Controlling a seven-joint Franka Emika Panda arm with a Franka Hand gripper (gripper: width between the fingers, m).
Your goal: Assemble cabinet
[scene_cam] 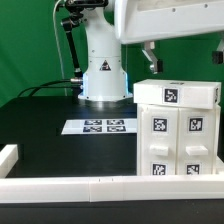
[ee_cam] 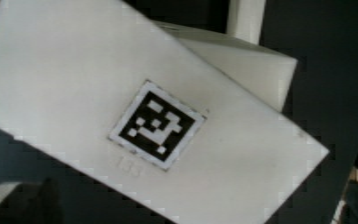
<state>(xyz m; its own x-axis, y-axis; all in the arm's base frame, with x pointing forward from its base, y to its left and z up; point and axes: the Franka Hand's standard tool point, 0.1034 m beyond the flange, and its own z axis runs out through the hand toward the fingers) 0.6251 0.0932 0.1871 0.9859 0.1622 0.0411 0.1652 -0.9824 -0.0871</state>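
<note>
1. From my remote station, I found the cabinet [scene_cam: 178, 132] standing on the black table [scene_cam: 40, 140] at the exterior view's right, close against the white border rail [scene_cam: 110, 186] that ran along the near edge.
2. The cabinet showed as a white box with a slab-like top panel [scene_cam: 178, 94] and front panels bearing square black-and-white tags; the top panel carried one tag on its front edge.
3. The arm's white housing [scene_cam: 165, 22] hung directly above the cabinet. Below it, both fingers of the tool [scene_cam: 150, 62] were visible, just above the top panel's two ends in the exterior view.
4. The tool was fully open and had hold of nothing.
5. The wrist view was filled by a tilted white panel face [ee_cam: 140, 120] with one tag at its centre, dark table beyond it.
6. The marker board [scene_cam: 100, 126] lay flat on the table in front of the robot's white base [scene_cam: 102, 75], well apart from the cabinet on the exterior view's left of it.
7. A short white rail end [scene_cam: 8, 158] stood at the near corner on the exterior view's left.
8. Black cables [scene_cam: 50, 88] trailed along the table's far edge beside the base, before a green backdrop [scene_cam: 30, 40].
</note>
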